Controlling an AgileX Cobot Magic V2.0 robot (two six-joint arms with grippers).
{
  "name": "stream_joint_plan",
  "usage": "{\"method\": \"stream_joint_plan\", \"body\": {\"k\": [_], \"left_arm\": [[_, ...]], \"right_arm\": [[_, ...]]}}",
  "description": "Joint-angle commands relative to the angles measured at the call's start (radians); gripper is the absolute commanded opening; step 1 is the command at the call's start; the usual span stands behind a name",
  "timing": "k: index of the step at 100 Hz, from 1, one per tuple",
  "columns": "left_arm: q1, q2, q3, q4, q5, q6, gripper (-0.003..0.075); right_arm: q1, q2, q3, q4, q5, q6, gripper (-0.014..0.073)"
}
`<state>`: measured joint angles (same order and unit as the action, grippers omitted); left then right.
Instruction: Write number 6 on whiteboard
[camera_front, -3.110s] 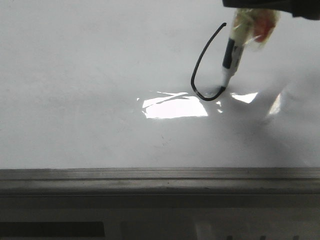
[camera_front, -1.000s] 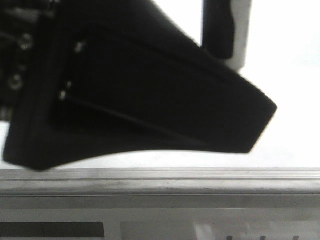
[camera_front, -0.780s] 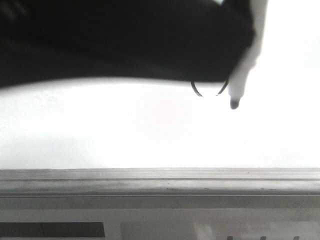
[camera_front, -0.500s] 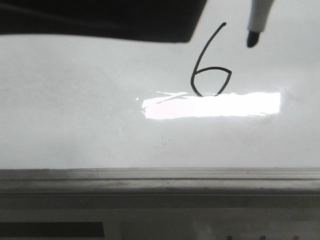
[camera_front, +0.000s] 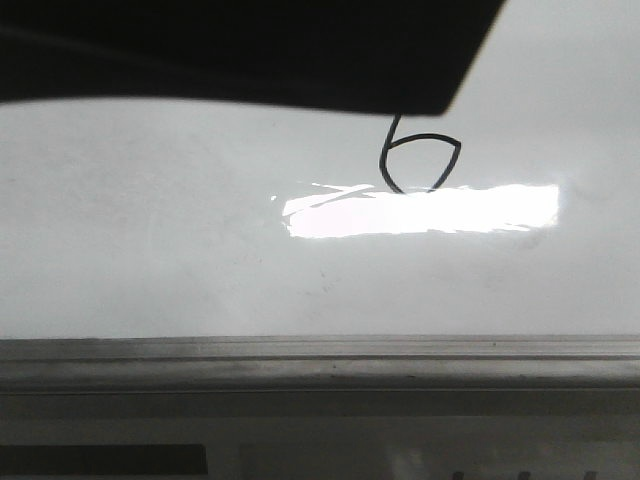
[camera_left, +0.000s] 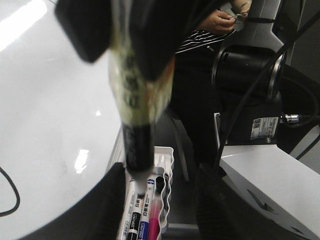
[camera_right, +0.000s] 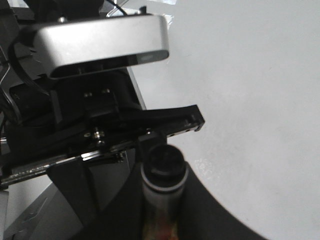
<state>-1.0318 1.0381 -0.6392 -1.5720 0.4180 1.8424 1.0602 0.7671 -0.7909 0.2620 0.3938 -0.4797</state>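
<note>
Hand-drawn black number 6 (camera_front: 418, 165) on the whiteboard (camera_front: 150, 250), its upper stroke hidden by a dark arm, marker labels and a sticker too blurred to read

In the front view, the robot shows as a wide matte black arm body (camera_front: 250, 50) with a straight slanted edge and one sharp corner. In the left wrist view, the left tool (camera_left: 150, 200) has two dark, blurred fingers (camera_left: 107, 205). In the right wrist view, a silver-grey camera housing (camera_right: 100, 42) with rounded corners sits on a black bracket (camera_right: 165, 120). Small screws (camera_right: 100, 134) and a thin metal strip are on the black frame.
</note>
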Motion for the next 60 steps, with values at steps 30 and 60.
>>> {"method": "stream_joint_plan", "body": {"k": [30,60], "left_arm": [[-0.004,0.000,-0.047,-0.276,0.021,0.052,0.0241],[-0.004,0.000,-0.038,-0.271,0.042,0.052,0.0026]], "right_arm": [[0.061,0.046,-0.033,0.023,-0.136,0.000,-0.0044],[0.061,0.043,-0.033,-0.003,-0.138,0.000,-0.0044]]}}
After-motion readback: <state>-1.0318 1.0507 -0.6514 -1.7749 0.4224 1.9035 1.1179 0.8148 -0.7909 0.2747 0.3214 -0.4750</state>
